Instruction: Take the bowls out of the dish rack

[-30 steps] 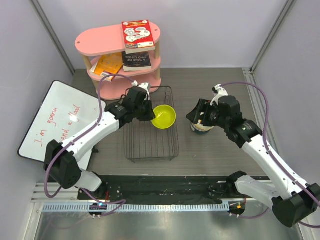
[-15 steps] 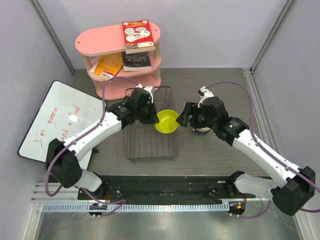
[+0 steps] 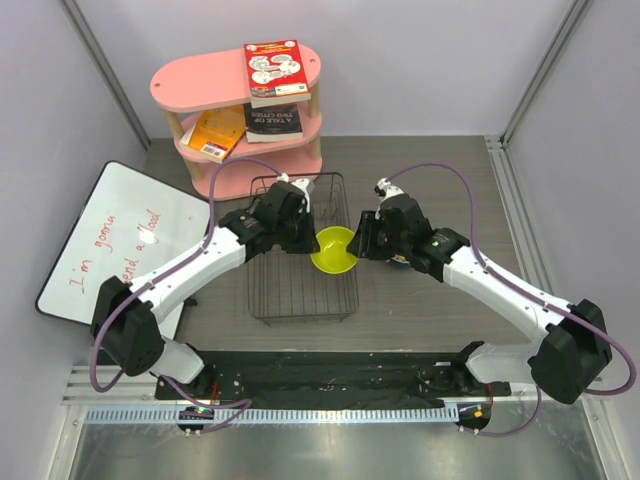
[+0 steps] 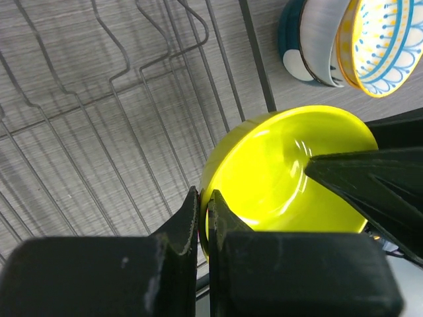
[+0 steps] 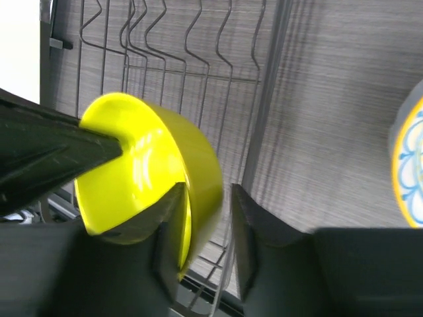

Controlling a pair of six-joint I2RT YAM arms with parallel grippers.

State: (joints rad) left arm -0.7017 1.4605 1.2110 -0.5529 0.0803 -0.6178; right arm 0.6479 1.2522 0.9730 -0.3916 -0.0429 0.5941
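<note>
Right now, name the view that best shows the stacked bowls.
Left wrist: the stacked bowls show nested rims and a patterned inside. Right wrist catches only a patterned edge; from the top, the right arm hides nearly all of them.

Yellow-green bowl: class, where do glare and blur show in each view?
Top external view: yellow-green bowl evenly lit, sharp. Left wrist view: white glare streaks inside it; left gripper dark, soft. Right wrist view: glare on inner wall, edge slightly blurred.

Left arm point(image 3: 185, 268), right arm point(image 3: 500, 290) — white shells, black joints, purple cables point(image 3: 432, 165).
</note>
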